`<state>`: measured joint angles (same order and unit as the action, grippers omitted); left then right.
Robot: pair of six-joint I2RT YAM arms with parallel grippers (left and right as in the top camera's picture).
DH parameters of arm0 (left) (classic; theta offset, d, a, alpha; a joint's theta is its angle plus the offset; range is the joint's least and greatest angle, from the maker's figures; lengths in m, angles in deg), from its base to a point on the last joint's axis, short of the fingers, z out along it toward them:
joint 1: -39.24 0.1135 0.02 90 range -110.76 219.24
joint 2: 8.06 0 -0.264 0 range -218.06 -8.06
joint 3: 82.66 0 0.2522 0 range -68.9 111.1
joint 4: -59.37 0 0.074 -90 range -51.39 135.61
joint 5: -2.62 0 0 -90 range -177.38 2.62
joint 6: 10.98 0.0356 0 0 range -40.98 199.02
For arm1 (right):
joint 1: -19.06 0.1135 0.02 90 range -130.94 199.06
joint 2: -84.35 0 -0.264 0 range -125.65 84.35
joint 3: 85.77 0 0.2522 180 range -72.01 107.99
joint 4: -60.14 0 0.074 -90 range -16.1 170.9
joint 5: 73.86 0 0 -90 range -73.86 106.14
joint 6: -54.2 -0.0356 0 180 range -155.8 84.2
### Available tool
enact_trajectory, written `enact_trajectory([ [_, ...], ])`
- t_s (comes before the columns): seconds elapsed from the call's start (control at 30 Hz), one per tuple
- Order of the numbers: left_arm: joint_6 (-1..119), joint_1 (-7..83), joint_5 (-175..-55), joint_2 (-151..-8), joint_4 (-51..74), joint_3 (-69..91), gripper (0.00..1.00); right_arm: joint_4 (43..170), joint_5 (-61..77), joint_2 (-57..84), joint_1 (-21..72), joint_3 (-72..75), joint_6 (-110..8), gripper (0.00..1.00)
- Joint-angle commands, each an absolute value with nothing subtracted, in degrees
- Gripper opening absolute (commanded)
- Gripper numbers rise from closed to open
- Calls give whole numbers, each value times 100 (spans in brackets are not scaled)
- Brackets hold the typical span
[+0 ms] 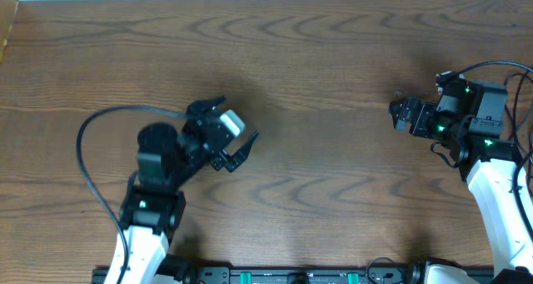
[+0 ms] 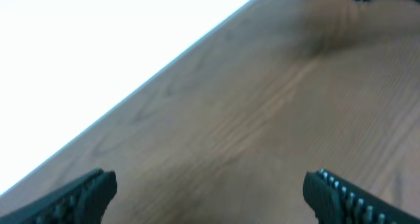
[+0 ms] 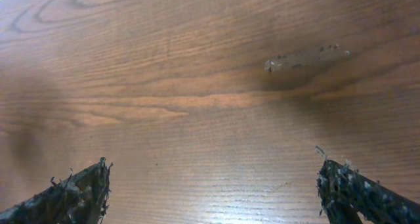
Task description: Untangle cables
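Your wooden table (image 1: 316, 59) has the arms' black cables over it, but no containers. Nearest you, the left gripper (image 1: 243, 153) is spread wide and empty. Farther off, the right gripper (image 1: 395, 117) is the same. Reach blind and you may snag the arm's own thick wire (image 1: 81, 142).

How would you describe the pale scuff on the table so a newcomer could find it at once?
In the right wrist view, the wooden table fills the picture above the right hand. The scuff lies towards the upper right: a short, pale, ragged streak, the only blemish in the smooth grain.
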<state>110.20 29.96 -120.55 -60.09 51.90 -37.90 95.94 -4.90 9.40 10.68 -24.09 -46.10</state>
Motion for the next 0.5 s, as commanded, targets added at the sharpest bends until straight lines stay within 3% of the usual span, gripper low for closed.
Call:
enact_trajectory([
  [0.0, 10345, 2979, -11631, -5559, 5566, -4229, 96, 9601, -523, 922, 1090, -2398, -4693, 99],
  [0.47, 11284, 3014, -11473, -3898, 5815, -6032, 96, 9601, -523, 922, 1090, -2398, -4693, 99],
])
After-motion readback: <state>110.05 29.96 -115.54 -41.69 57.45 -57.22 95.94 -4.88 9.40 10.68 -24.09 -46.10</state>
